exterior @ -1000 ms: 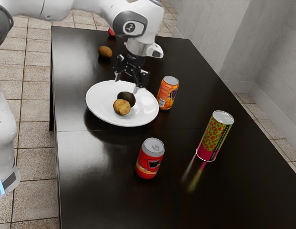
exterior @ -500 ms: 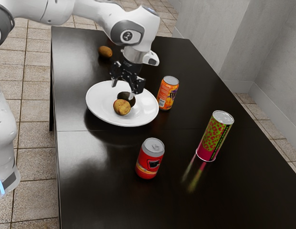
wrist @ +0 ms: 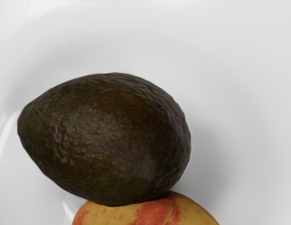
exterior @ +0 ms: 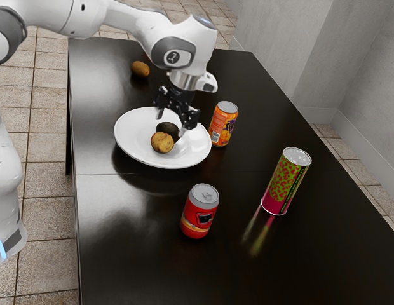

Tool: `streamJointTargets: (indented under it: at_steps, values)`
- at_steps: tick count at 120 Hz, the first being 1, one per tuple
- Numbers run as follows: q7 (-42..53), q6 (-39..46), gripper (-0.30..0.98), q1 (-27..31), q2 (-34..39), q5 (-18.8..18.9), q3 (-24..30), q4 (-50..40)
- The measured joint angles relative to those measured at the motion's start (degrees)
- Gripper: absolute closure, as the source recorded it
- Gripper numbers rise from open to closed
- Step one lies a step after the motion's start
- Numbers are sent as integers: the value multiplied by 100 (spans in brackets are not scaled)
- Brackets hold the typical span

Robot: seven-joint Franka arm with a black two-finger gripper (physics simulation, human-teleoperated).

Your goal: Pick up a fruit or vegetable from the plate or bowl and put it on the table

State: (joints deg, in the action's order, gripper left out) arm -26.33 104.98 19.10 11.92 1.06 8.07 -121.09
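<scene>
Avocado under the open pincer, ready for a straddling grasp

Your pincer [exterior: 171, 123] stands with its fingers apart, clamped on nothing, just above the plate [exterior: 131, 143]. The avocado [wrist: 105, 140], the likely pick, lies on its side on the plate, directly beneath the pincer. That placing makes sense: with the fingers spread, you can probably lower them to either side of the fruit and grip its body rather than its narrow end.

The yellow fruit with red patches [wrist: 150, 213] sits against the avocado, so a finger coming down between them could roll it. The dished plate probably helps keep both from wandering.

Beside the pincer, past the plate's rim, stands the orange can [exterior: 224, 124]; you would do well to lift straight up before swinging that way. The worktop [exterior: 133, 254] beyond the plate offers room for setting the avocado down. You seem to be at the final approach.
</scene>
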Motion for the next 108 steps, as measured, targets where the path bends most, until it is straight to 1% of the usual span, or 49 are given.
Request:
streamJointTargets:
  at_steps: [28,65,95,108]
  values:
    - [-110,117,0,-24,-57,-7,135,-22]
    - [-228,161,0,-28,22,-25,157,-219]
    - [-289,200,0,-22,254,-53,151,-401]
    - [-313,289,0,-17,335,-163,146,-487]
